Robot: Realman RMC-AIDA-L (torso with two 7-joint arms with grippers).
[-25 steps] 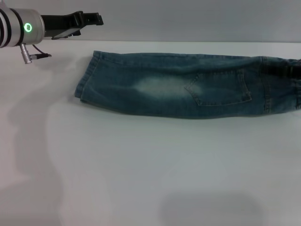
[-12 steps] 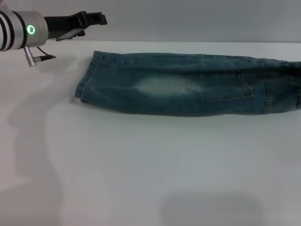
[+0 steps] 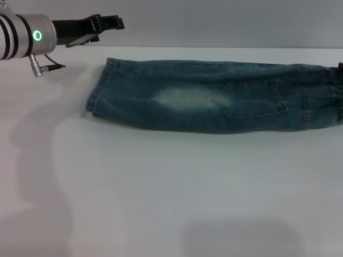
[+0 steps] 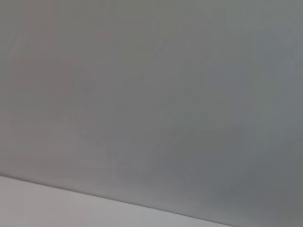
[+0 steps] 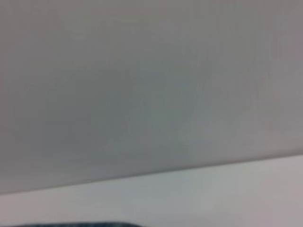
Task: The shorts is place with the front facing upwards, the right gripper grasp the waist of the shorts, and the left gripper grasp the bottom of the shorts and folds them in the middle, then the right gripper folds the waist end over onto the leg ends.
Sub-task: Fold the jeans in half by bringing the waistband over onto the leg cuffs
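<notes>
Even soft light, faint shadows, blurred wrist views.

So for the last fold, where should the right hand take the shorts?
By the waist, the crinkled band at the robot's right end, coming from above on that side. The shorts lie flat, already halved lengthwise, so that end can swing over to the leg ends.

1. A white table [image 3: 161, 187] fills most of the head view, matte and evenly lit.
2. Soft grey shadows lie on its left part and near its front edge.
3. Behind its far edge stands a plain grey wall [image 3: 225, 21].
4. Both wrist views show the same wall meeting the pale tabletop.
</notes>
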